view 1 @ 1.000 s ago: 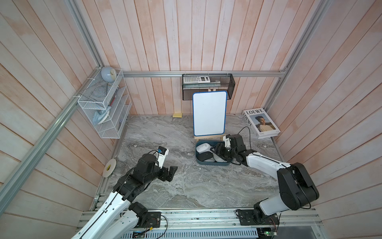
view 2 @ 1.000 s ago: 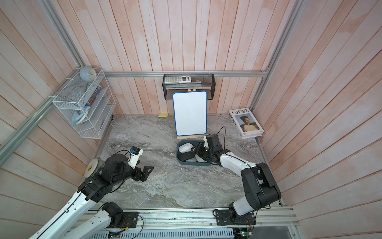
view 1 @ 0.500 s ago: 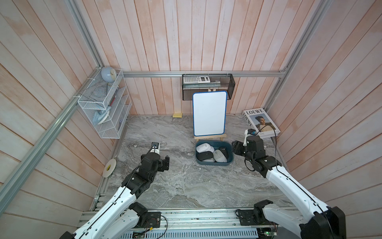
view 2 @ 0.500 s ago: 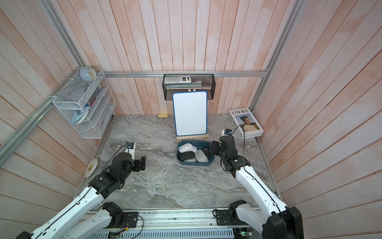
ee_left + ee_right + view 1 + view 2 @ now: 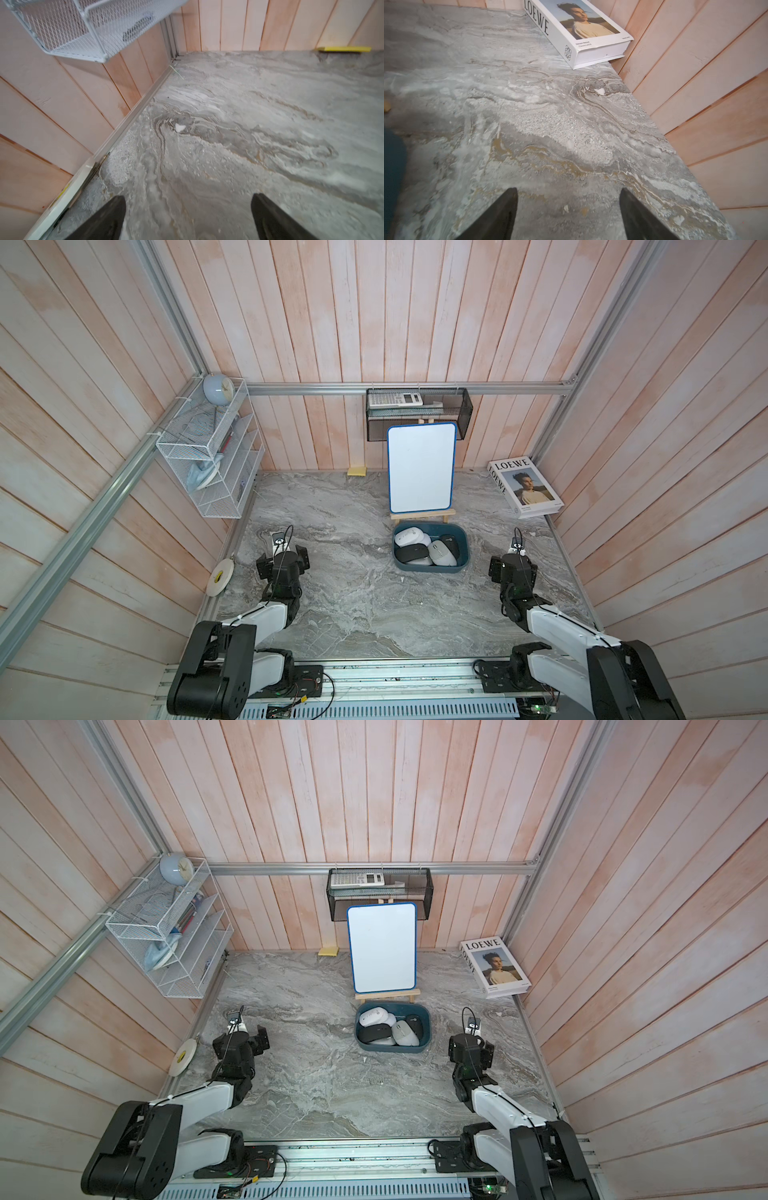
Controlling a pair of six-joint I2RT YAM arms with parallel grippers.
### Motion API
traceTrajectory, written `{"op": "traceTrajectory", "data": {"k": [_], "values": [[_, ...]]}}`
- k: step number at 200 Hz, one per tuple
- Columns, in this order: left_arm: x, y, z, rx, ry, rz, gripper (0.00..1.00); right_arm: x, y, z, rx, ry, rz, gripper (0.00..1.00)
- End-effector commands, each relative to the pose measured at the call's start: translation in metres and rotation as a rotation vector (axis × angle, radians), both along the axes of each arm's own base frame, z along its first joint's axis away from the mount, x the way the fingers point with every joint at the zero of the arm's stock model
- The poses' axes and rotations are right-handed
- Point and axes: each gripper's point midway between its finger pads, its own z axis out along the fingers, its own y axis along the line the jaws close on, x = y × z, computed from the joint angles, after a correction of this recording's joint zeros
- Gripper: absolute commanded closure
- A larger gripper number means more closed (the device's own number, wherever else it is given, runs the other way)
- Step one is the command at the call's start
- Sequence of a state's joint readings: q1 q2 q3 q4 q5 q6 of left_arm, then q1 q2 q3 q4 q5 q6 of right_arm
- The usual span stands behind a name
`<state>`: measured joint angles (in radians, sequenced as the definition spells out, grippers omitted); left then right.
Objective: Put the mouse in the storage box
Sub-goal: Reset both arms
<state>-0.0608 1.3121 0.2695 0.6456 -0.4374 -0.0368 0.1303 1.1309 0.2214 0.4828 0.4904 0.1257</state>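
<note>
- So, far left first: a white wire rack (image 5: 208, 456) hangs on the side wall. Below it, a roll of tape (image 5: 219, 576) is propped against the wall at the edge of the marble table (image 5: 353, 614).
- Just beside that roll, the left gripper (image 5: 282, 562) hovers over bare stone. Its wrist view shows the fingers (image 5: 108, 218) spread wide with nothing between them, so it's open and empty.
- At the foot of the back wall there's a little yellow sticky pad (image 5: 357, 471).
- Right of the pad, a whiteboard (image 5: 420, 468) stands upright on a small wooden easel (image 5: 422, 515). On the wall behind and above it is a black mesh basket (image 5: 461, 414) with a calculator (image 5: 395, 399) in it.
- Directly in front of the easel sits the storage box (image 5: 430, 569), and the mice (image 5: 409, 547) are piled inside it. There are white and black ones, with a grey mouse (image 5: 441, 553) lying on top near the middle.
- Off to the right of the box and clear of it, the right gripper (image 5: 512, 568) hangs above the table. Its fingers (image 5: 500, 214) stand well apart and hold nothing.
- Far right, in the back corner, a LOEWE book (image 5: 525, 487) lies flat by the wall.
</note>
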Motion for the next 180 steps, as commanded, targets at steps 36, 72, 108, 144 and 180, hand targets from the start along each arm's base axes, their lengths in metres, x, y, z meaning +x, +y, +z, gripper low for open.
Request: {"op": "traceTrajectory", "data": {"k": [36,72,108,144,180], "values": [[0.024,-0.032,0.027,-0.034,-0.303,-0.182,0.0,0.056,-0.001,0.022,0.098,-0.353,0.115,0.2],[0.051,-0.014,0.011,-0.069,-0.132,-0.083,0.0,0.082,0.019,0.003,0.154,-0.086,0.259,0.02],[0.054,-0.011,0.013,-0.092,-0.151,-0.091,0.0,0.082,0.017,0.005,0.164,-0.145,0.24,0.02],[0.053,-0.015,0.013,-0.088,-0.148,-0.105,0.0,0.083,0.019,0.006,0.151,-0.159,0.262,0.02],[0.053,-0.015,0.013,-0.088,-0.148,-0.104,0.0,0.084,0.023,0.006,0.154,-0.153,0.282,0.02]]}}
